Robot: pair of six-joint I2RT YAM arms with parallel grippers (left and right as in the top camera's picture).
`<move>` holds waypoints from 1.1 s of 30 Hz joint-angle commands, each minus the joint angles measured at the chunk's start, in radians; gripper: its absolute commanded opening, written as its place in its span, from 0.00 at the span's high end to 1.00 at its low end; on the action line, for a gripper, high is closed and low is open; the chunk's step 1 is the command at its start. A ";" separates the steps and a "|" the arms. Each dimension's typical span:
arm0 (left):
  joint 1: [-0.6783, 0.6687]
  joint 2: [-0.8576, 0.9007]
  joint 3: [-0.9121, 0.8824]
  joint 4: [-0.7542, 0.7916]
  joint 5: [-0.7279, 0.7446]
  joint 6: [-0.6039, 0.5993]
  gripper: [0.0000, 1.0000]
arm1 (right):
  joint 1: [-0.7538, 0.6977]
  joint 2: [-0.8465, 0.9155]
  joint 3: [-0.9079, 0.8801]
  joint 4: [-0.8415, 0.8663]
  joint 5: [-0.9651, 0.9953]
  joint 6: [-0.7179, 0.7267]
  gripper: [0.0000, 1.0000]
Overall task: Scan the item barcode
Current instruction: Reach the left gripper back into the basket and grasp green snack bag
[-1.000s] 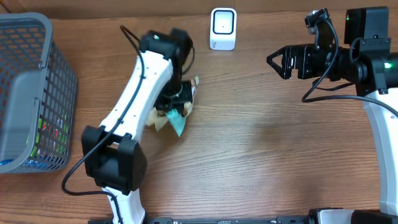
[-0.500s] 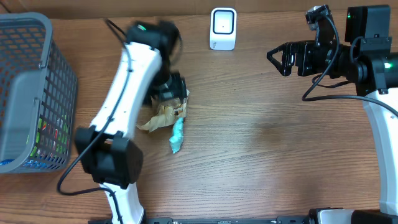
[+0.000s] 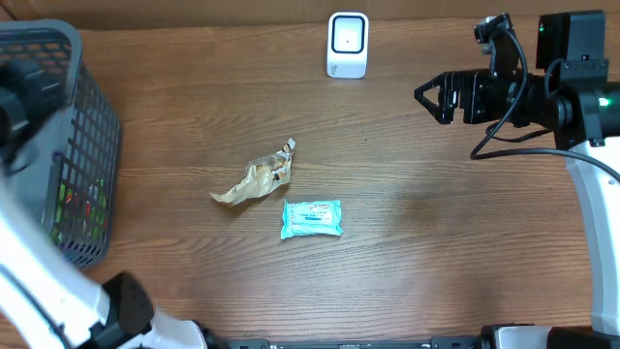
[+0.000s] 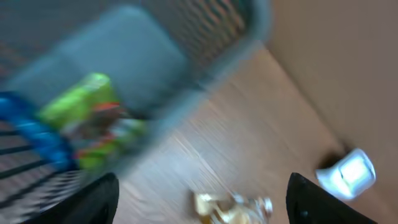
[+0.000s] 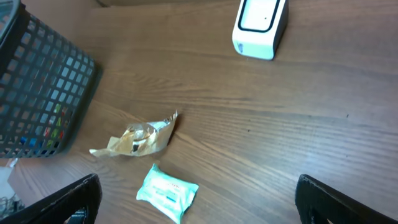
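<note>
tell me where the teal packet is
In the overhead view the teal packet lies flat mid-table, just below-right of the crumpled tan wrapper, not touching it.

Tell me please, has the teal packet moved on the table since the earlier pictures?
Yes. Against the white scanner, the teal packet now lies farther from it, lower and more rightward in the overhead view, lying flat.

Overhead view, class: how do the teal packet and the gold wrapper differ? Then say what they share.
The teal packet is a flat, neat rectangle; the gold wrapper is crumpled and irregular. The teal packet is blue-green with a pale label; the gold wrapper is tan and shiny. Both lie loose on the wooden table, not touching.
</note>
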 commanded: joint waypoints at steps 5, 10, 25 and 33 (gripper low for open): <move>0.275 -0.002 -0.182 0.002 -0.147 -0.077 0.23 | 0.002 -0.003 0.027 -0.008 -0.034 0.004 0.00; 0.330 0.075 -0.449 0.167 -0.137 -0.054 0.22 | 0.002 -0.003 0.027 -0.008 -0.034 0.004 0.00; 0.277 0.245 -0.899 0.475 -0.163 -0.058 0.21 | 0.002 -0.003 0.027 -0.011 -0.033 0.003 0.00; 0.277 0.246 -1.085 0.695 -0.162 -0.087 0.77 | 0.002 -0.003 0.027 -0.011 -0.034 0.004 0.00</move>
